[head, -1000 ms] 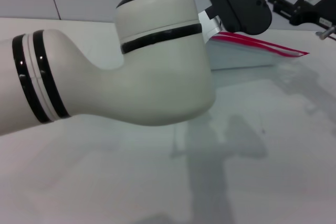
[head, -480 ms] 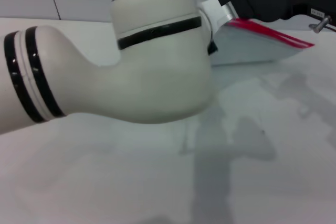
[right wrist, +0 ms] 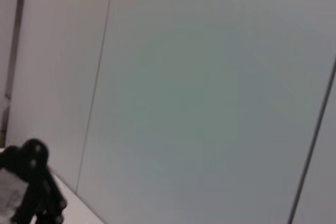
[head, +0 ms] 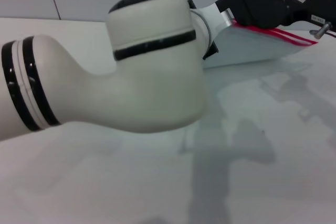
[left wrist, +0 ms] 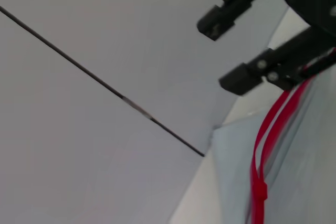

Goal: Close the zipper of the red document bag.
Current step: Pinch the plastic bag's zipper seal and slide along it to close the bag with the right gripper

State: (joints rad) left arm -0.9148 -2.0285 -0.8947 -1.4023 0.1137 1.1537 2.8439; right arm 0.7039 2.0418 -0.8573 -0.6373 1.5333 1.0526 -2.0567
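Red document bag lifted, both arms closer

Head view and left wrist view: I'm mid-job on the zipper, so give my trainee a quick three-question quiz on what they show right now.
1. True or false: the bag lies flat on the table.
2. What blocks much of the head view? A) the left arm B) the right arm C) a box
3. In the left wrist view, which gripper shows at the zipper?

Key
1. False. Its zipper edge is raised off the table, up by the left gripper.
2. A.
3. The right gripper.
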